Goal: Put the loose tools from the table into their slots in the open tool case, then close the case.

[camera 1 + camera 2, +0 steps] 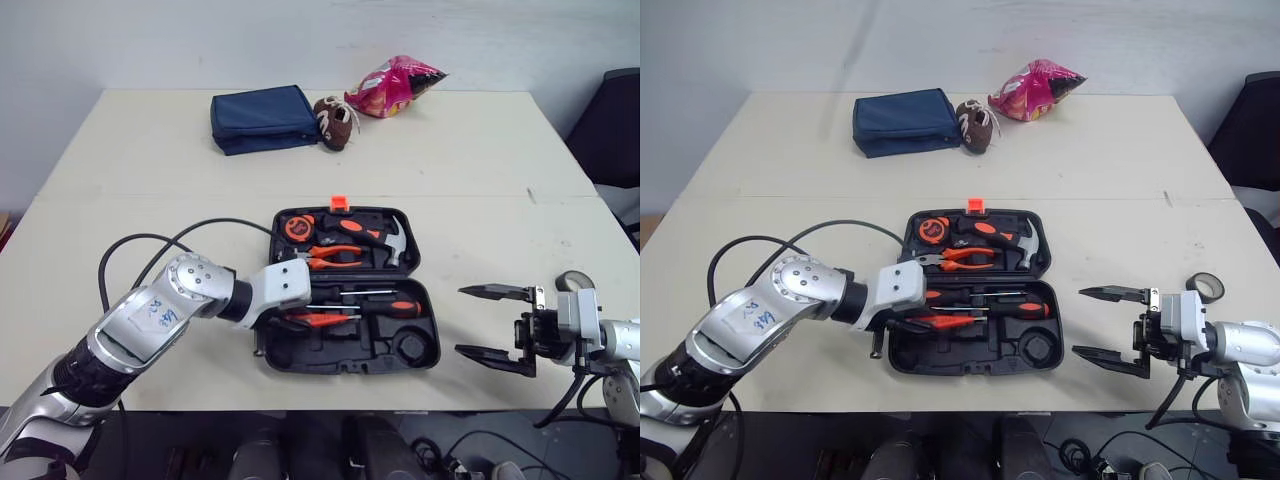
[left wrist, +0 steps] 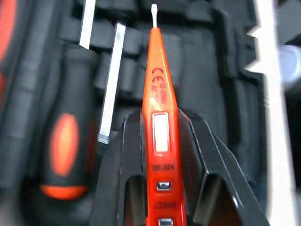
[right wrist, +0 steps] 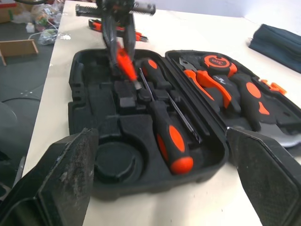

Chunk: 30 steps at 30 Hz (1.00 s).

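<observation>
Left gripper [image 2: 162, 123] is in over the case [image 1: 330, 352], reaching across its left edge, and it is clamped on the orange tester [image 2: 157, 84]: both black fingers [image 2: 129, 141] press the tester's body while the metal tip pokes out ahead over the front tray. The tester sits tilted, tip low near the small slots, and whether it touches the foam I cannot tell. The case lies open and flat. In its front tray, just beside the tester, two screwdrivers rest side by side, a slim one [image 1: 345, 292] and one with a fat orange-and-black handle [image 1: 390, 307], and a round recess [image 1: 408, 345] fills the tray's right corner. The case's back half carries a tape measure [image 1: 296, 226] at the left, pliers [image 1: 335, 258] along its front edge and a hammer [image 1: 378, 236] at the right. Well behind the case lie a blue pouch [image 1: 263, 118], a brown laced thing [image 1: 335, 122] touching it and a pink bag [image 1: 395, 85]. Right of the case, apart from it, the right gripper [image 1: 462, 320] hangs with its fingers spread wide, nothing between them, pointing at the case. A tape roll [image 1: 572, 281] lies on the table just behind that gripper.
</observation>
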Each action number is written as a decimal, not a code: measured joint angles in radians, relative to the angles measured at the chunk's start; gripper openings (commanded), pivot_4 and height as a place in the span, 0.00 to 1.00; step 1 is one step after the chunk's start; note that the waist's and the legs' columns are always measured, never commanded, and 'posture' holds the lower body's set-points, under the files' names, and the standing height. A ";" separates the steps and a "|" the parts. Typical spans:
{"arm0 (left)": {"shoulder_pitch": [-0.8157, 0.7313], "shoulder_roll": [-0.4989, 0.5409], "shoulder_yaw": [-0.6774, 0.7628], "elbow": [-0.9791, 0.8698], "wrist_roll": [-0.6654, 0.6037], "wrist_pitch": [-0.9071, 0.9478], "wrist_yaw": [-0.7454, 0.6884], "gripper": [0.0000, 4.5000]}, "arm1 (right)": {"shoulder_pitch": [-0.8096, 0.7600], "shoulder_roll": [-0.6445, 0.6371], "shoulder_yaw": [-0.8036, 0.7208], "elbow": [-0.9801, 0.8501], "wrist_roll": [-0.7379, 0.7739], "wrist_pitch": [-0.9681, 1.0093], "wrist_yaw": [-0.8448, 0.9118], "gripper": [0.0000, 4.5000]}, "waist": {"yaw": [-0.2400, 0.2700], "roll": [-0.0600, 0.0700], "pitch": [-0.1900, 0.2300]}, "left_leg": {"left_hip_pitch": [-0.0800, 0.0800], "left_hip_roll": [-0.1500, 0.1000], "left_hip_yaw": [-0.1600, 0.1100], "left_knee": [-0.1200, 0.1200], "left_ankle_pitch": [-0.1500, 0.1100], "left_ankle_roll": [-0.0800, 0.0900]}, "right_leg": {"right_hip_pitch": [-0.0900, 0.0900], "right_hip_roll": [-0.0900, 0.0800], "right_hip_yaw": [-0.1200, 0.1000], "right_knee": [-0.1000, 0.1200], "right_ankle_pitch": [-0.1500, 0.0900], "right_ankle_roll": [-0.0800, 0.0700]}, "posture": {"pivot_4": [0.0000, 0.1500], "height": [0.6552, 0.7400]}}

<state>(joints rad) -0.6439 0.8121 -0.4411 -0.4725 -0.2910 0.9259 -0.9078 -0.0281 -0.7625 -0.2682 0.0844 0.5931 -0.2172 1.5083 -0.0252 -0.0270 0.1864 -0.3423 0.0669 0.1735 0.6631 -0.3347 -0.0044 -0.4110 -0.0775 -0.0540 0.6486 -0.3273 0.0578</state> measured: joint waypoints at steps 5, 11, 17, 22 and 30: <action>-0.012 -0.011 -0.039 0.019 0.027 0.028 -0.004 0.07 | 0.014 0.000 -0.005 0.000 0.000 -0.018 0.002 1.00 | -0.002 0.000 0.000 | 0.000 0.000 0.000 0.000 0.000 0.000 | 0.000 0.000 0.000 0.001 0.000 0.000 | 1.00 1.00; -0.018 -0.005 -0.048 0.013 0.034 0.043 -0.013 0.07 | 0.020 0.000 -0.005 -0.008 0.001 -0.016 -0.006 1.00 | 0.000 0.000 0.000 | 0.000 0.000 0.000 0.001 0.000 0.000 | 0.000 0.000 0.000 0.002 0.000 0.000 | 1.00 1.00; -0.055 -0.019 -0.082 0.022 0.060 0.039 -0.022 0.07 | 0.025 0.000 -0.004 -0.081 0.001 0.028 -0.046 1.00 | 0.001 0.000 0.000 | 0.000 0.000 0.000 0.002 0.000 0.000 | 0.000 -0.001 0.000 0.002 0.000 0.000 | 1.00 1.00; -0.102 -0.021 -0.147 0.040 0.103 0.019 -0.053 0.07 | 0.010 0.000 -0.001 -0.139 0.000 0.075 -0.089 1.00 | 0.002 0.000 0.000 | 0.000 0.000 0.000 0.002 0.000 0.000 | 0.000 0.000 0.000 0.003 0.000 0.000 | 1.00 1.00; -0.112 -0.015 -0.165 0.047 0.137 0.025 -0.066 0.07 | -0.014 0.001 0.029 -0.151 -0.012 0.111 -0.127 1.00 | -0.002 0.000 0.000 | 0.000 0.000 0.000 0.002 0.000 0.000 | 0.000 0.000 0.001 0.004 0.000 0.000 | 1.00 1.00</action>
<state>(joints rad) -0.7554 0.7967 -0.6059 -0.4259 -0.1545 0.9510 -0.9739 -0.0422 -0.7619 -0.2394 -0.0663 0.5816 -0.1060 1.3810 -0.0274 -0.0271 0.1864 -0.3421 0.0669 0.1732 0.6653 -0.3343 -0.0047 -0.4113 -0.0775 -0.0534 0.6521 -0.3277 0.0579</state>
